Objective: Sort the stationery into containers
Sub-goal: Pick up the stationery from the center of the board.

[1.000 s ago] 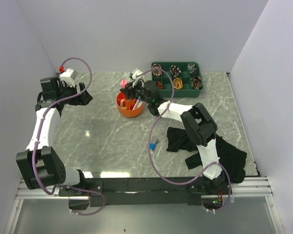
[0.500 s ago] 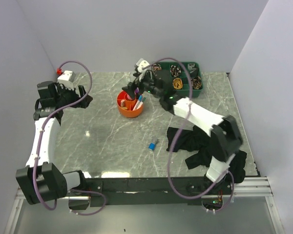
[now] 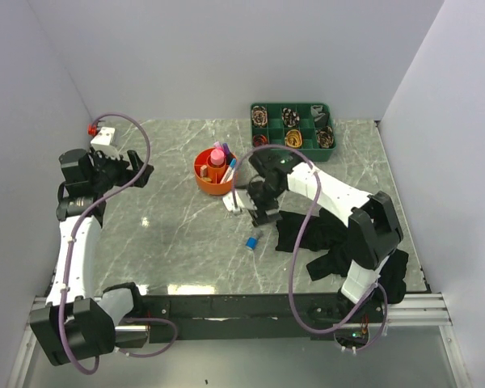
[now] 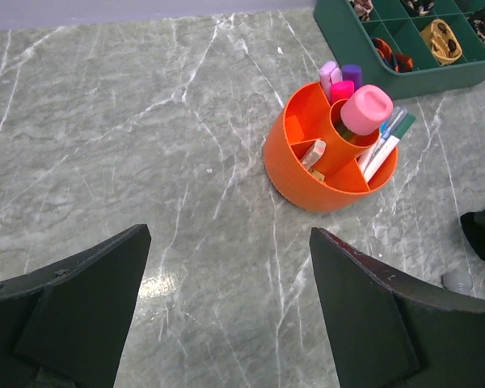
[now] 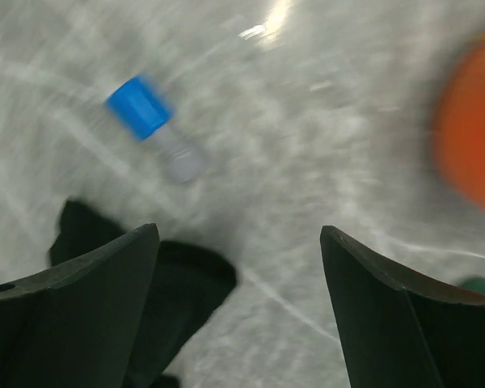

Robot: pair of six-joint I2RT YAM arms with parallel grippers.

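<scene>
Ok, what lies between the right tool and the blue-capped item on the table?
Part of the black cloth. The right wrist view shows black cloth and bare marble table between the open right tool and the blue-capped item.

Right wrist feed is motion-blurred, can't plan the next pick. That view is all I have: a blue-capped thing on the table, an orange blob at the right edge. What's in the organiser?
Observer: The pink tube case stands upright in the centre tube of the orange organiser.
Operator: Outer sections?
Observer: White pens lean in one section, and purple and pink markers stand in another.
Operator: Left hand busy?
Observer: No. The left hand is open and empty, well off to the left of the organiser.
</scene>
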